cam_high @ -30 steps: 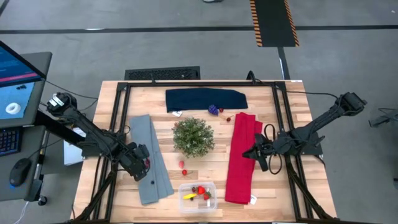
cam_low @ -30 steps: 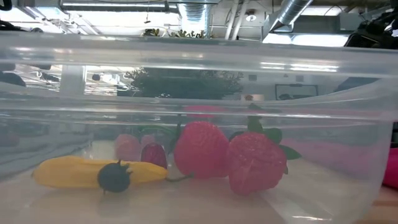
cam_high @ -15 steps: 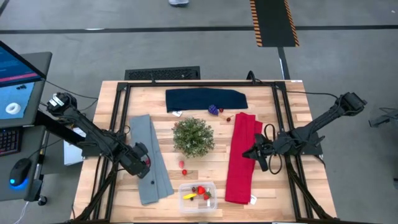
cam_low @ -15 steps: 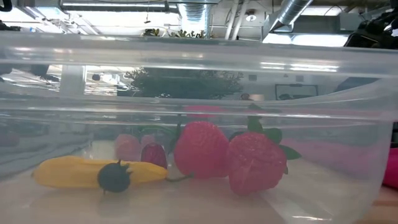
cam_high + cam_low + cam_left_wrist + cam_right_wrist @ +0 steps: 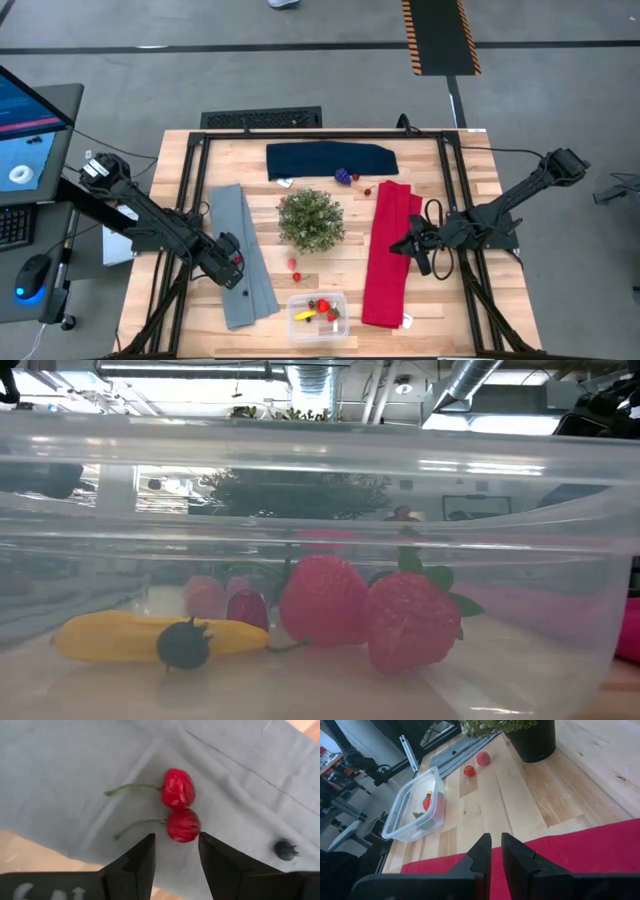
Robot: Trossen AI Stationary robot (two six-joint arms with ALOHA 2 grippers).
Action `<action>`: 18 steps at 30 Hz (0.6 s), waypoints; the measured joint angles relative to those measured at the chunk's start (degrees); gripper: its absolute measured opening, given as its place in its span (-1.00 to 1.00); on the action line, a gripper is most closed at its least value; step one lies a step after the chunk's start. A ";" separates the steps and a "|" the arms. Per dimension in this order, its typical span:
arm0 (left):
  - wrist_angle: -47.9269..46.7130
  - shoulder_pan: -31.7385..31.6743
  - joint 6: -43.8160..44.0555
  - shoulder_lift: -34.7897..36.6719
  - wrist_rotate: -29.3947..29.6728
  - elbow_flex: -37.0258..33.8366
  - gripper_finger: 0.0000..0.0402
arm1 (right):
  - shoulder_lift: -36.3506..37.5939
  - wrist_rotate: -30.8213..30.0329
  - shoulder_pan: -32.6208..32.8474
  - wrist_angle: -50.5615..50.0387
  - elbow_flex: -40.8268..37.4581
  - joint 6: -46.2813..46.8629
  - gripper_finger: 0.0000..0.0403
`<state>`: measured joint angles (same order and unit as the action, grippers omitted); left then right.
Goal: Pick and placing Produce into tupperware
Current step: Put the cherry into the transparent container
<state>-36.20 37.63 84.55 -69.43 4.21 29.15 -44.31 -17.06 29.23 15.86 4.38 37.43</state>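
Observation:
My left gripper [image 5: 229, 264] hovers open over the grey cloth [image 5: 243, 250]. In the left wrist view its fingers [image 5: 176, 837] stand just short of two stemmed red cherries [image 5: 179, 807] lying on that cloth, with a small dark berry [image 5: 285, 850] beside them. The clear tupperware [image 5: 318, 316] sits at the table's near edge. It holds a yellow piece [image 5: 140, 636], a dark berry [image 5: 184, 645] and strawberries [image 5: 410, 622]. Two red berries [image 5: 295, 270] lie on the wood. A purple grape cluster [image 5: 343, 176] rests on the dark blue cloth. My right gripper [image 5: 417, 248] waits slightly open over the red cloth [image 5: 496, 854].
A green potted plant [image 5: 311, 220] stands mid-table between the grey cloth and the red cloth [image 5: 390, 255]. The dark blue cloth [image 5: 330, 160] lies at the far side, with small red berries [image 5: 361, 185] near it. Bare wood shows around the tupperware [image 5: 415, 812].
My left arm has shifted a little over the grey cloth, toward the table's right and near edge. Nothing else has moved.

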 joint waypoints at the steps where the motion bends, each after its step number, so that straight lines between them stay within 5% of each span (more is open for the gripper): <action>1: 0.30 -0.02 0.02 0.02 0.00 0.00 -0.31 | 0.01 0.00 0.00 0.02 0.00 -0.01 -0.67; 18: 0.54 -0.65 -2.30 0.06 -1.42 0.02 -0.31 | 0.00 -0.06 0.00 0.00 0.00 -0.39 -0.67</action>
<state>-35.66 36.97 82.26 -69.36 2.79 29.17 -44.31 -17.12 29.23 15.86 4.38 37.04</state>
